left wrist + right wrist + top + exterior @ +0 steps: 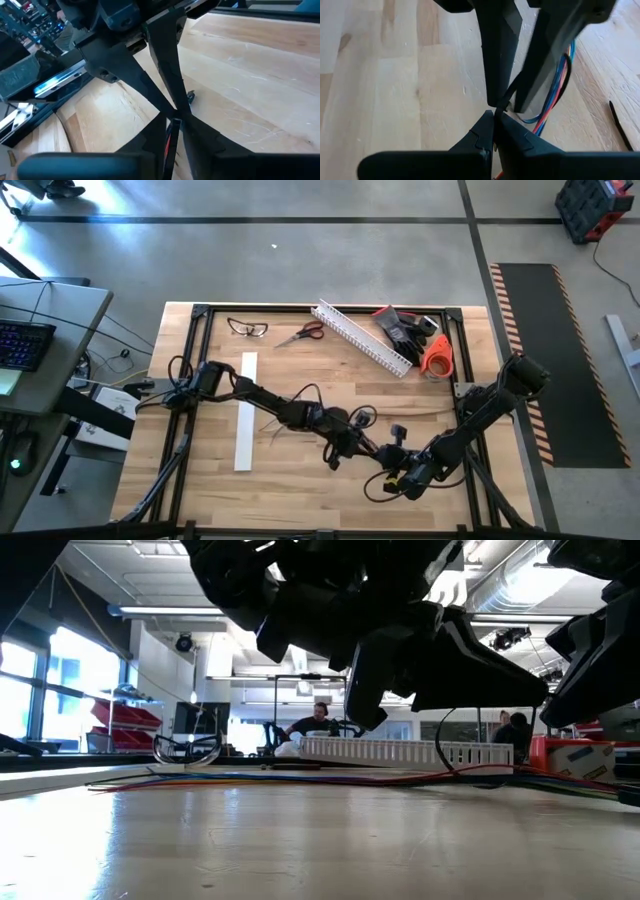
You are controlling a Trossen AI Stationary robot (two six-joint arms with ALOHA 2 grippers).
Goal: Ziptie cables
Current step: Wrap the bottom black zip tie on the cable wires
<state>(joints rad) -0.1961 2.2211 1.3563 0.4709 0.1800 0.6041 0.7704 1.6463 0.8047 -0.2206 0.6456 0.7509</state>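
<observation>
The cables [555,90], thin blue, red and orange wires, lie slack across the table's middle [300,778]. My two grippers meet tip to tip just above them, near the table's middle front. My left gripper [362,446] comes from the left and my right gripper [388,460] from the right. A thin dark ziptie [506,100] runs from my shut right gripper [494,116] up between the left gripper's fingers [173,125], which are slightly open around it. A second ziptie [619,125] lies flat on the wood. My left gripper has the ziptie's far part [512,89] between its two fingertips, which slant down from the table's left. A red streak [170,142] also shows in the narrow gap; whether a wire is caught there I cannot tell. My right gripper pinches the ziptie's near end [498,111] at the very tips of its shut fingers, slanting down from the table's right. The strip rises from them, clear of the wood, toward the other gripper.
At the back of the table lie a white slotted channel [362,338], red-handled scissors [300,333], glasses [247,328], dark gloves [405,328] and an orange tape roll [437,355]. A flat white strip [245,410] lies left of centre. People sit in the room beyond [320,720].
</observation>
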